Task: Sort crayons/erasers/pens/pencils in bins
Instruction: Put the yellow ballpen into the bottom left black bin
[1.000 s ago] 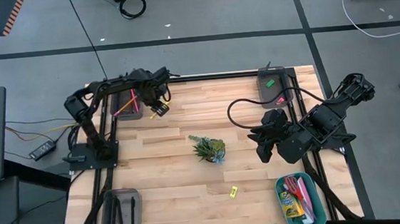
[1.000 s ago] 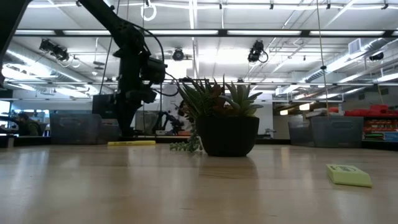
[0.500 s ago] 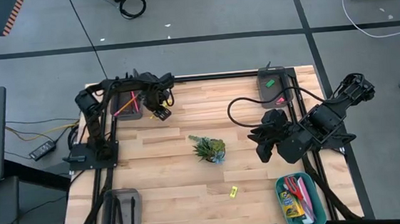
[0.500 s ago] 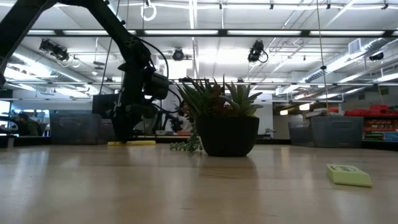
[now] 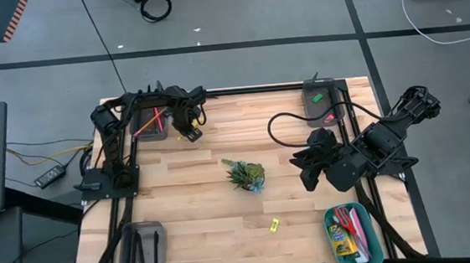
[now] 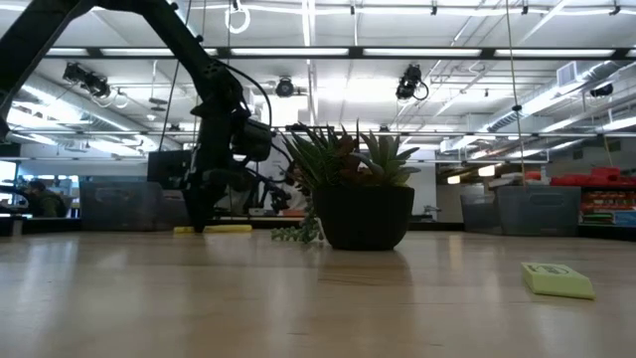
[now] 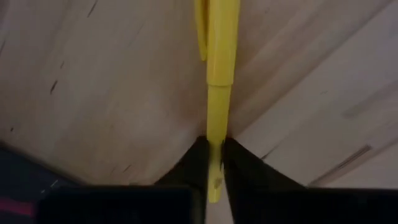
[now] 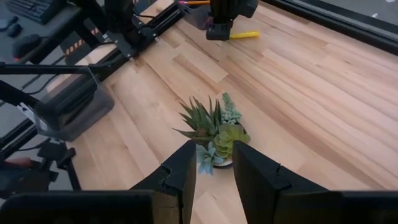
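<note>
A yellow pencil-length stick with a clip [image 7: 221, 56] lies flat on the wood table at the far left; it also shows in the low view [image 6: 224, 229] and the right wrist view [image 8: 245, 35]. My left gripper [image 5: 190, 132] is down at one end of it and shut on it, beside a dark bin [image 5: 150, 123] holding pink pencils. My right gripper [image 8: 210, 171] is open and empty, above the table's right middle [image 5: 308, 174]. A yellow eraser [image 5: 273, 223] lies on the table toward the near edge and shows in the low view [image 6: 558, 280]. My left gripper pinches the yellow stick near its plain end [image 7: 215, 134] between its two fingers, one finger [image 7: 194, 158] on each side. The fingers come from above and point down [image 6: 197, 221]. The stick lies level on the table, its capped end reaching out past the fingers.
A potted spiky plant [image 5: 245, 174] stands mid-table. A dark bin [image 5: 318, 101] with a green eraser is at the far right, a teal bin [image 5: 352, 236] with a crayon box and scissors at the near right, and a translucent bin [image 5: 143, 244] with black pens at the near left.
My left gripper has come down from above the table to the end of the yellow stick. The stick has stayed lying on the table.
</note>
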